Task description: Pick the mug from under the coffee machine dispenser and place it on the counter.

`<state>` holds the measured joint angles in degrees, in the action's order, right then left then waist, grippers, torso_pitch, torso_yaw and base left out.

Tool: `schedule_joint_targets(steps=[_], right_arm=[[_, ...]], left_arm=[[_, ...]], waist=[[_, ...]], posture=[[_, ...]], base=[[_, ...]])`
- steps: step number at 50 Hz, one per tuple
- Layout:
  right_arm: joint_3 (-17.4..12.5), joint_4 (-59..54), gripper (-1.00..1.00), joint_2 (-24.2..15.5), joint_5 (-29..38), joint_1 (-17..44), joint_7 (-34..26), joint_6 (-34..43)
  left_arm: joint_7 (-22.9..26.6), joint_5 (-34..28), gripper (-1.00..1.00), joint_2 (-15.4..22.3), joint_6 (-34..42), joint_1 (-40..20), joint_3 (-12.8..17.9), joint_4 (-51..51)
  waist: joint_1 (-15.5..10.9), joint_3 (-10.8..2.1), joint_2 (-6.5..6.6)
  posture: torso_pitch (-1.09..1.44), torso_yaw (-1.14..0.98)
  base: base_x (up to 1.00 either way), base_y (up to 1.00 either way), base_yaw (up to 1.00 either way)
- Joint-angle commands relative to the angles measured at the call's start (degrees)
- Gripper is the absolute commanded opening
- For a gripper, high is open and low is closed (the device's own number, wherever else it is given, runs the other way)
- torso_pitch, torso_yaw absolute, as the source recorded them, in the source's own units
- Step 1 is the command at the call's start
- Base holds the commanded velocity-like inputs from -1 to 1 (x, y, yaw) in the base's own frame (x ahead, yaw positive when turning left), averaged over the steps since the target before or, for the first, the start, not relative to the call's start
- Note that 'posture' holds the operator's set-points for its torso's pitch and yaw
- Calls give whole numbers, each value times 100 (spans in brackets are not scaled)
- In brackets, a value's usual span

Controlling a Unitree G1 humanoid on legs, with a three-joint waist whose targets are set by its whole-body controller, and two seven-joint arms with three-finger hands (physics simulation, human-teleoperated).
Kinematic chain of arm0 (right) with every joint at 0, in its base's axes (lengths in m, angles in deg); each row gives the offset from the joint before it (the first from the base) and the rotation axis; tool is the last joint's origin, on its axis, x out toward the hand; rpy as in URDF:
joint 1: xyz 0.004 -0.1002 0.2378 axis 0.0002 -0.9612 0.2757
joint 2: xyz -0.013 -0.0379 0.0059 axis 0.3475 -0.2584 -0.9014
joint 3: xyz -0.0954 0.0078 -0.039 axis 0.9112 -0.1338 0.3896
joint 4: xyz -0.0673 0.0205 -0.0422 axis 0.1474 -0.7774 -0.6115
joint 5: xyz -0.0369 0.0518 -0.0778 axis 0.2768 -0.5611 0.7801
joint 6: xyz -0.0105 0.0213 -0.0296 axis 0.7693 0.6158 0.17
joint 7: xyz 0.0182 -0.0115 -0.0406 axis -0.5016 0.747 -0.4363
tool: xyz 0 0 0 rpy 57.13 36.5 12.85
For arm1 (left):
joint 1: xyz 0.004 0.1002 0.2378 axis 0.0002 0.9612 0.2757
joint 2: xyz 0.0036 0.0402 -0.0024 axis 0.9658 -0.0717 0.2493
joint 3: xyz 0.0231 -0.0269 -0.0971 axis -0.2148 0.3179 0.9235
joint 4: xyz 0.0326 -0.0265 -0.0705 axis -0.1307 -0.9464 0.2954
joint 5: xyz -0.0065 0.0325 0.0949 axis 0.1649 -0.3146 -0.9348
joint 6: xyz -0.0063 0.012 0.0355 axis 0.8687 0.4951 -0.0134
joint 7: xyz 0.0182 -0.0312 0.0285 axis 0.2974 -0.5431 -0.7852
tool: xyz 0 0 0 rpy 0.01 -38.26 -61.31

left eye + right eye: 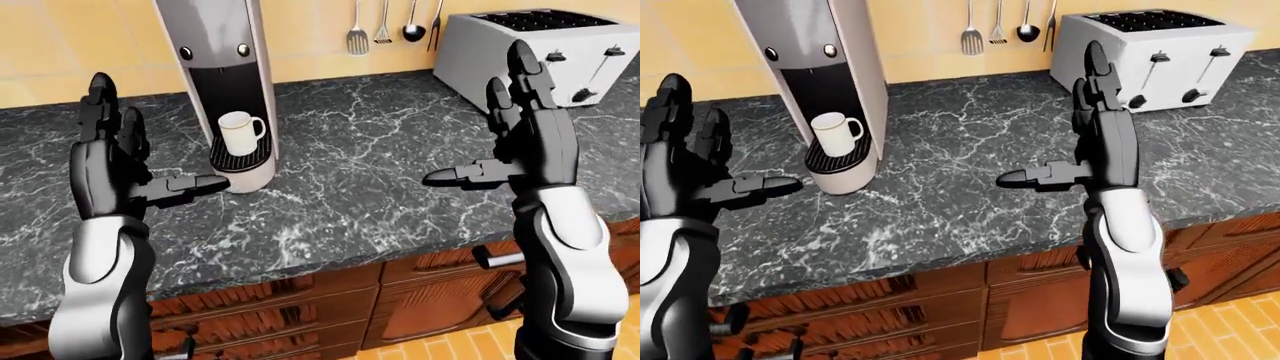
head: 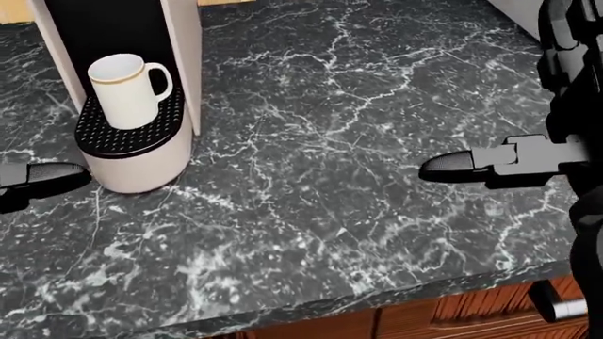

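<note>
Mug: I see the white ceramic mug with a tan rim point(image 2: 122, 90) standing upright on the black perforated drip tray point(image 2: 127, 134), its handle toward the head view's right.
Machine: the mug sits inside the dark recess of the tall silver and cream coffee machine point(image 1: 214, 67), under its dispenser; the two round buttons show above the recess in the left-eye view.
Left hand: my black three-finger left hand point(image 1: 115, 161) is spread open, holding nothing. Two fingers point up; the third reaches toward the machine's base. In the head view that fingertip lies at the left edge, just beside the rounded cream base and below the mug, not touching it.
Right hand: my black three-finger right hand point(image 1: 525, 139) is open too, empty, raised over the counter well to the right of the mug, one finger pointing left toward it.
Counter: dark grey marble countertop with white veins point(image 2: 320, 176); both hands hang above it.
Beyond: a silver toaster point(image 1: 1150, 45) stands at the counter's right; metal utensils point(image 1: 385, 26) hang on the yellow wall.
Below: reddish wooden cabinet drawers point(image 1: 940, 300).
</note>
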<state>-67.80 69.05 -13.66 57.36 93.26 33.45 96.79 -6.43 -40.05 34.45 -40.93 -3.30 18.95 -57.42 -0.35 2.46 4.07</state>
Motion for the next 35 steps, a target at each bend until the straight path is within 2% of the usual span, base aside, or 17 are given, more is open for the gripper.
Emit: schedule_joint_targets(steps=[1,4,8,10,11,12,13,14,15,17,19,21,22,24,26,28,35], right_arm=[[-124,173,100,-100,19,135,42,-158],[-122,177,100,-97,21,120,43,-160],[-104,197,100,-92,36,102,30,-166],[-109,198,100,-93,36,101,25,-167],[-111,200,100,-93,36,101,24,-163],[-117,196,100,-90,35,102,26,-162],[-122,188,100,-81,31,104,35,-171],[-125,173,100,-80,36,123,63,-160],[-120,178,100,-86,32,117,53,-173],[-121,186,100,-64,36,135,106,-174],[-167,235,100,-8,-144,205,221,-59],[-42,226,100,-52,117,169,297,-205],[-153,325,100,32,-205,247,283,187],[-217,293,100,82,-371,304,507,171],[-129,177,100,-34,-218,222,580,-109],[-174,100,100,-71,-296,245,589,-168],[-209,77,100,-143,-425,214,483,-93]], left_arm=[[7,11,100,54,-147,-158,-13,209],[10,6,100,50,-155,-150,-19,204],[14,6,100,52,-161,-145,-13,199],[14,7,100,53,-159,-149,-14,198],[13,7,100,53,-157,-151,-14,200],[12,12,100,54,-146,-152,-13,212],[13,8,100,55,-151,-153,-16,205],[12,7,100,54,-155,-154,-15,198],[14,6,100,53,-155,-147,-17,205],[13,3,100,50,-155,-146,-20,207],[16,6,100,53,-146,-148,-15,215],[16,6,100,51,-147,-147,-16,216],[16,5,100,50,-145,-144,-18,222],[16,17,100,58,-124,-148,-5,243],[13,18,100,58,-120,-152,-7,248],[10,23,100,56,-117,-152,-6,255],[-7,27,100,63,-91,-175,-14,269]], waist=[[26,-125,37],[-2,-159,-89],[-32,-95,-337],[-55,-103,-522],[-65,-135,-664],[-59,-203,-868],[4,-147,-613],[-13,-102,-696],[0,-56,-688],[10,-108,-605],[40,-66,-486],[82,-72,-261],[85,-47,-335],[82,-136,-344],[78,-168,-371],[61,-177,-398],[36,-202,-438]], posture=[[0,0],[0,0],[0,0],[0,0],[0,0],[0,0],[0,0],[0,0],[0,0],[0,0],[0,0],[0,0],[0,0],[0,0],[0,0],[0,0],[0,0]], base=[[18,0,0],[17,0,0],[18,0,0],[17,0,0],[17,0,0],[17,0,0],[16,0,0],[5,0,0],[0,0,0],[0,0,0],[0,0,0],[0,0,0],[0,0,0],[0,0,0],[0,0,0],[0,0,0],[0,0,0]])
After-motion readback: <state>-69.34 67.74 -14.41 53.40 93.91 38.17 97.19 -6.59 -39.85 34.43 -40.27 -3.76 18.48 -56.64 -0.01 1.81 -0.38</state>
